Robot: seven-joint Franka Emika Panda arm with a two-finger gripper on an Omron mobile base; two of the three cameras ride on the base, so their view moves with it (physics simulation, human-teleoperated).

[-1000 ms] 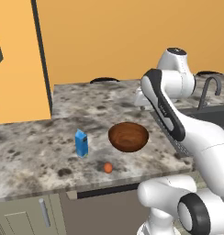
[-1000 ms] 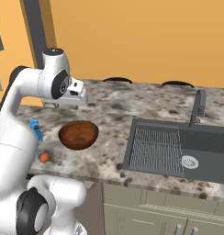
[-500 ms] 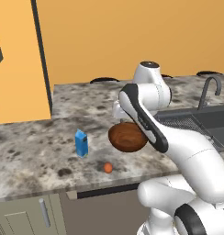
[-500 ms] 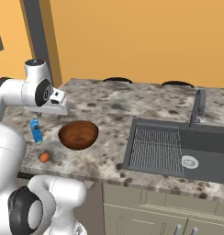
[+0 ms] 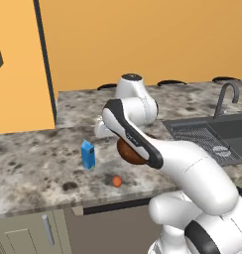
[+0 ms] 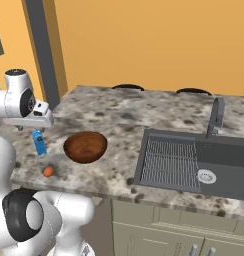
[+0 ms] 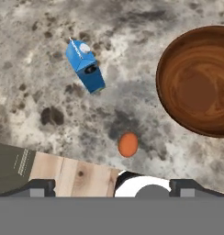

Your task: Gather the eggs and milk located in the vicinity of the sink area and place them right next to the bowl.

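Swung leftward from above the glossy reddish-brown wooden bowl (image 6: 85, 146), the fingers (image 7: 38, 188) hang spread apart, empty, over the speckled worktop (image 5: 38, 168) near the blue milk carton (image 7: 85, 66) and orange-brown egg (image 7: 128, 144).

Blue milk carton (image 7: 85, 65) upright on speckled bench, gabled top, dark mark on face. Orange-brown egg (image 7: 128, 144) near bench front edge, apart from carton. Glossy reddish-brown wooden bowl (image 6: 85, 146) upright, empty, beside both. Dark grey sink (image 6: 194, 162) with round drain, curved tap, well apart.
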